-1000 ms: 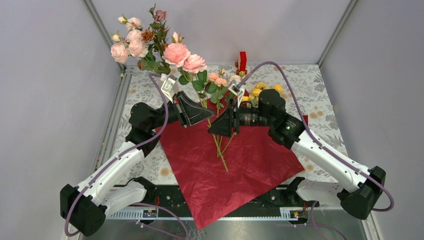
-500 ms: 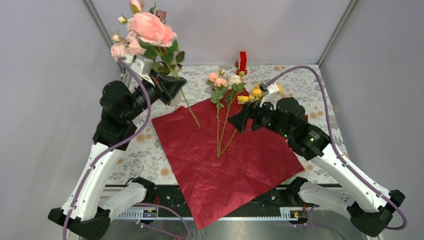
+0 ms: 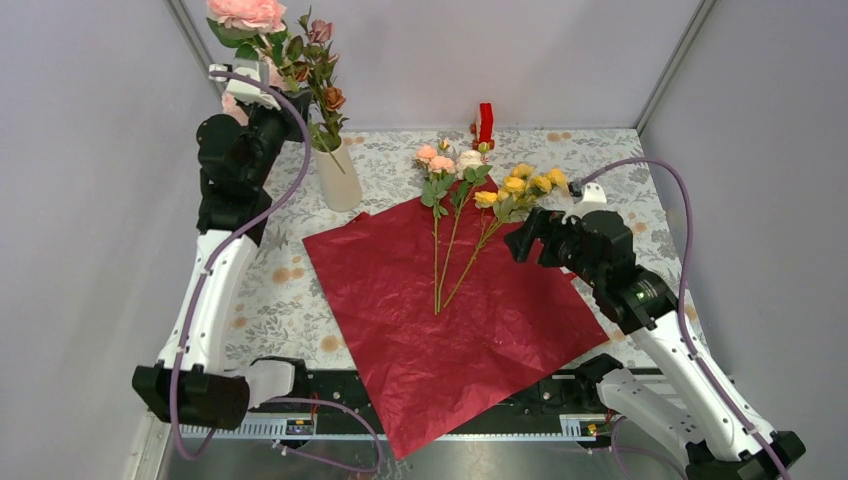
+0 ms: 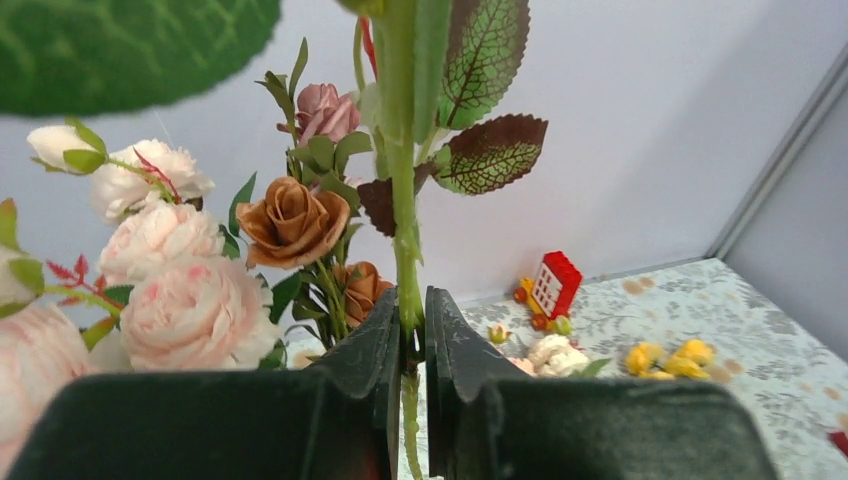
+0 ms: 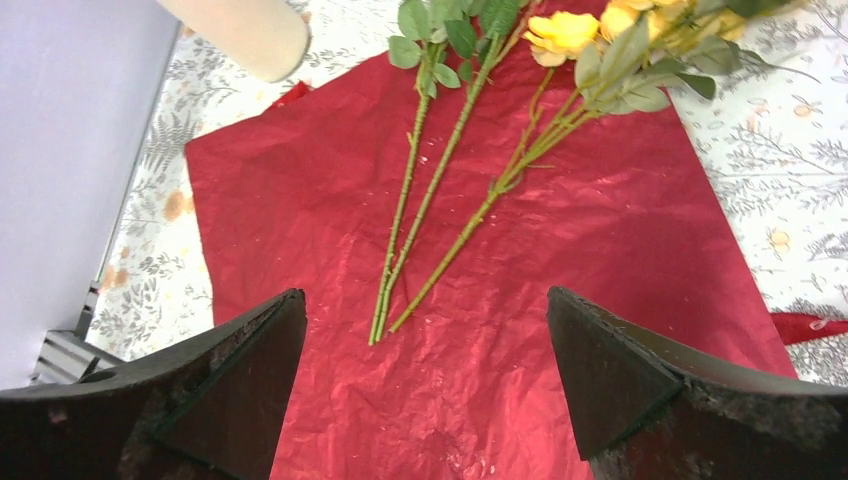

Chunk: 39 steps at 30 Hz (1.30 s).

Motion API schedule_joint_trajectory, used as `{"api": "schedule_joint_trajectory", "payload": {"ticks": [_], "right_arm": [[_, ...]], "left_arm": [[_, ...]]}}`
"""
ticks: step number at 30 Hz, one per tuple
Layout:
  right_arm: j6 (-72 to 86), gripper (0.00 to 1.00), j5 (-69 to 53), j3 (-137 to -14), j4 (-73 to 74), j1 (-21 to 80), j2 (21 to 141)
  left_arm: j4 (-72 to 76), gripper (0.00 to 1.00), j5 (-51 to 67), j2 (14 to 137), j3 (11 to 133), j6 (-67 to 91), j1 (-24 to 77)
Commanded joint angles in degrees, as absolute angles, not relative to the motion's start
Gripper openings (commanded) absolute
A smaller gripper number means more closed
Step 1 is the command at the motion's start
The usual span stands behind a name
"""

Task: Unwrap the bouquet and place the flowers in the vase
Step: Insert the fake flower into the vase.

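The left gripper [image 4: 411, 335] is up high over the far left corner, clenched on a green stem [image 4: 402, 200] that runs upright between its fingers [image 4: 365, 365]. That stem carries a big pink rose [image 3: 245, 12] at the very top of the overhead view. Just below and to the right stands the vase [image 3: 338, 178], upright on the cloth [image 3: 620, 170], beside the paper's far left corner. Flowers sit in it: a brown rose [image 4: 293, 215], a mauve bud [image 4: 322, 105] and pale pink blooms [image 4: 190, 310] close around the gripper. Whether the foot of the held stem is inside the vase mouth I cannot tell; the arm hides it. The red paper [image 3: 450, 320] lies spread flat, its near corner hanging over the table edge between the arm bases. Three stems lie on it, their feet close together near the middle: a pink spray [image 3: 440, 160] and a cream-white flower side by side, and a yellow spray [image 3: 525, 185] slanting right, all with their heads at the far edge. The right gripper [image 5: 422, 300] hangs over the paper's right side, near the yellow heads, its jaws released wide and holding nothing. A red block [image 3: 485, 122] stands at the far edge, beyond the pink heads.
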<state>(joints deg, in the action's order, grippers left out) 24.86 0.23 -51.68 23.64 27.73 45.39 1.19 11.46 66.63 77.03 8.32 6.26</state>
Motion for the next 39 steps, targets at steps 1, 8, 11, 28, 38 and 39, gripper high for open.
{"api": "schedule_joint_trajectory", "payload": {"ticks": [1, 8, 11, 28, 38, 39], "right_arm": [[25.29, 0.97, 2.08, -49.09, 24.36, 25.11, 43.22], [24.24, 0.97, 1.74, -48.06, 26.47, 20.86, 41.62], [24.00, 0.97, 1.51, -48.37, 27.44, 19.98, 41.23], [23.99, 0.96, 0.49, -48.43, 27.74, 19.16, 42.24], [23.92, 0.96, 0.18, -47.76, 27.62, 19.07, 42.45], [23.91, 0.96, 0.18, -47.59, 27.56, 19.12, 42.52]], "left_arm": [[13.70, 0.00, 10.69, 69.85, 80.08, 3.01, 5.82], [18.14, 0.00, 10.28, 74.88, 81.45, -2.62, 5.54], [17.12, 0.00, 11.45, 76.82, 83.80, -3.94, 5.31], [21.31, 0.00, 16.96, 82.14, 81.88, -2.70, 3.19], [23.70, 0.00, 17.99, 83.58, 76.99, -0.90, 3.16], [23.91, 0.00, 18.05, 83.79, 76.60, -0.66, 3.16]]}}
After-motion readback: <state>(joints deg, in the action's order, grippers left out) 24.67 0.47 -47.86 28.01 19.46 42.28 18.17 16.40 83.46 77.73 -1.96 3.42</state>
